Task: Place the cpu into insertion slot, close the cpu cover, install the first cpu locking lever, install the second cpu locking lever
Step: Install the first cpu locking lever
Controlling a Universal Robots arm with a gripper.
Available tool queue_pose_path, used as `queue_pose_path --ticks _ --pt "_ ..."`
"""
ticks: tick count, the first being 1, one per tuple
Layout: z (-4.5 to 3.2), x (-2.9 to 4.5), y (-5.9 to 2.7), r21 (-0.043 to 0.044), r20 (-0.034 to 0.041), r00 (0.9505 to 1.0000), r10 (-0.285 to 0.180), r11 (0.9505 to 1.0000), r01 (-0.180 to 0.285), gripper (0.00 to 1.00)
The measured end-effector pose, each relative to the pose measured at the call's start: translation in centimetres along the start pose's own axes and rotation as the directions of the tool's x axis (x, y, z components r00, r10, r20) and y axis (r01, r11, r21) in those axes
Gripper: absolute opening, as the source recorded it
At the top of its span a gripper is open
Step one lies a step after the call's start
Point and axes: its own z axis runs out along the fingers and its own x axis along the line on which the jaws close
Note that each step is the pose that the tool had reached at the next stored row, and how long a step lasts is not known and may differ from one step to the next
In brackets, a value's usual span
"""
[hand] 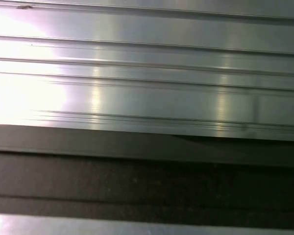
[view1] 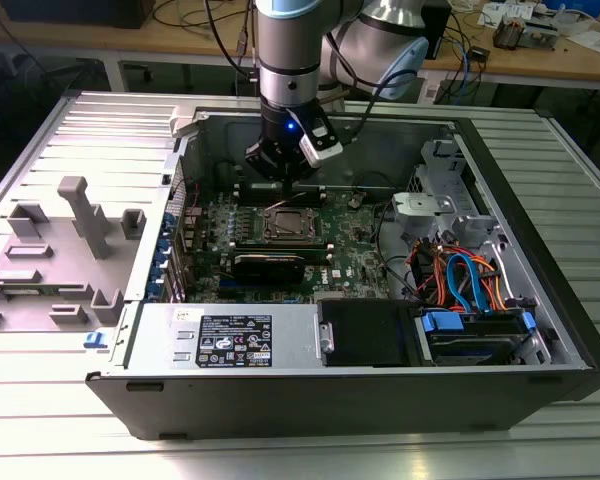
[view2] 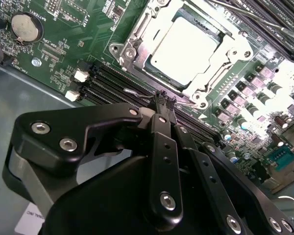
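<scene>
- Exterior view, 9 o'clock: grey plastic fixture (view1: pixel 75 240) on the ribbed aluminium table (view1: pixel 280 450), just outside the open computer case (view1: pixel 330 400).
- Case lies on its side. The power supply (view1: pixel 230 340) sits along the 6 o'clock wall.
- The arm (view1: pixel 295 50) comes in from 12 o'clock. The gripper (view1: pixel 283 172) hangs low over the green motherboard (view1: pixel 350 245), just at 12 o'clock of the insertion slot (view1: pixel 270 226).
- The cpu (view1: pixel 288 224) is seated in the slot, flat, metal top up. It is square, so there is no long axis; its edges run parallel to the memory slots.
- Second wrist view: the cpu (view2: pixel 185 49) shows through the window of the cpu cover (view2: pixel 146 32), which lies flat on the insertion slot (view2: pixel 118 50).
- Gripper (view2: pixel 164 100): fingers drawn narrow, tips nearly together. A thin wire locking lever (view2: pixel 133 91) meets the tips; its long axis runs along the socket edge. Cannot tell whether it is pinched.
- Black memory slots (view2: pixel 108 81) lie beneath the fingertips, beside the socket. A coin cell (view2: pixel 25 27) is well apart from it.
- Exterior view, 3 o'clock: drive cage (view1: pixel 430 205) with blue and orange cables (view1: pixel 470 285), clear of the gripper.
- First wrist view: ribbed aluminium (hand: pixel 147 73) and a dark band (hand: pixel 147 181).
</scene>
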Motion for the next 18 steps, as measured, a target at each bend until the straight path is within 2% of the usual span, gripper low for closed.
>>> queue_pose_path --ticks 18 --pt "1.05 -1.40 -0.08 0.0000 0.0000 1.0000 0.002 1.0000 -0.002 0.11"
